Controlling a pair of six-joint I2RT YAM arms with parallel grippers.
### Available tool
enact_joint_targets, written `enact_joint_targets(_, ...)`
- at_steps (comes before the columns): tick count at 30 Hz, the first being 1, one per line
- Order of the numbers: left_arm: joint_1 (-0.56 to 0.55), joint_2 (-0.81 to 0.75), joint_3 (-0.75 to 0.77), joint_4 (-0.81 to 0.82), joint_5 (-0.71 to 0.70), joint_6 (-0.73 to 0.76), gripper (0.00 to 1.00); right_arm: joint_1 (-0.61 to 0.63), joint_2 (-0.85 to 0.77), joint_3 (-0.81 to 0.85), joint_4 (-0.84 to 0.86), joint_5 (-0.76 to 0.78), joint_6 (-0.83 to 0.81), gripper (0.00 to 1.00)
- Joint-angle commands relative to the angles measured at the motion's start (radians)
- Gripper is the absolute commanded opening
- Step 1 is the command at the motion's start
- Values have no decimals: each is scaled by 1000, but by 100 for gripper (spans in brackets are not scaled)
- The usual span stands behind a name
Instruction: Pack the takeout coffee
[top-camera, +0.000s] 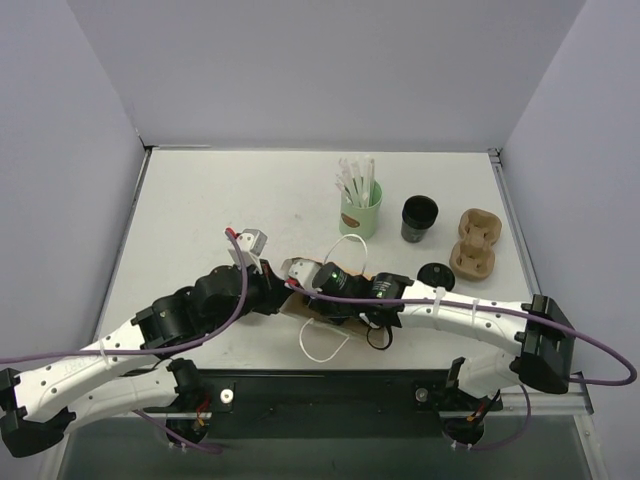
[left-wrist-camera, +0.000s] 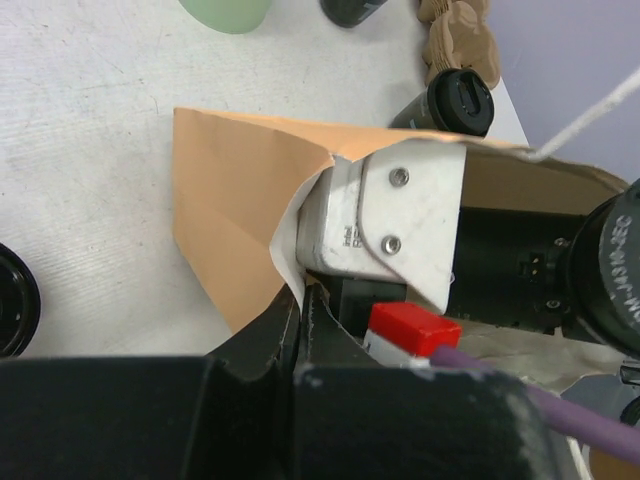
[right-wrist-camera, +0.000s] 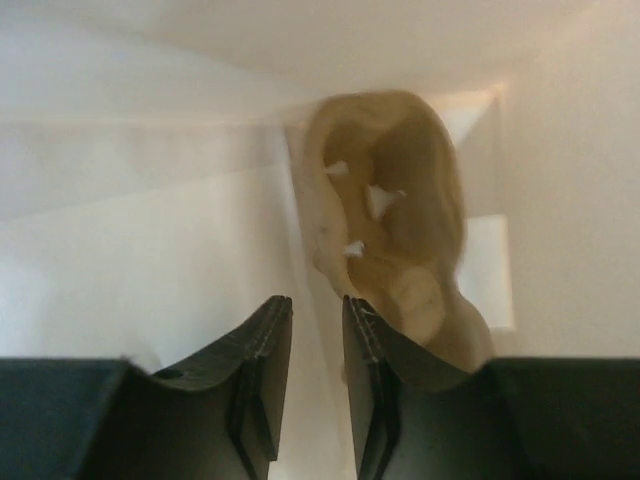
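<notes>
White table (top-camera: 200, 200), 2 arms busy at the paper bag (left-wrist-camera: 230, 210)!
Left gripper (left-wrist-camera: 300, 300) is clenched on the bag's edge; right gripper (right-wrist-camera: 315, 305) sits inside the bag, fingers slightly apart, grasping nothing; takeout coffee (top-camera: 419, 220) stands upright beyond, beside the green cup (top-camera: 360, 212).

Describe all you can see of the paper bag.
The bag is brown paper, white inside, with two white cord handles. It stands upright on the table. The left end effector pinches its mouth edge; the right end effector is inside it, near a tan moulded piece.
</notes>
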Motion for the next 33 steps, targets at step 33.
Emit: enact_joint_targets(33, -24, -132, 55, 183, -41, 593, 0, -135, -247, 727, -414, -126, 411, 51)
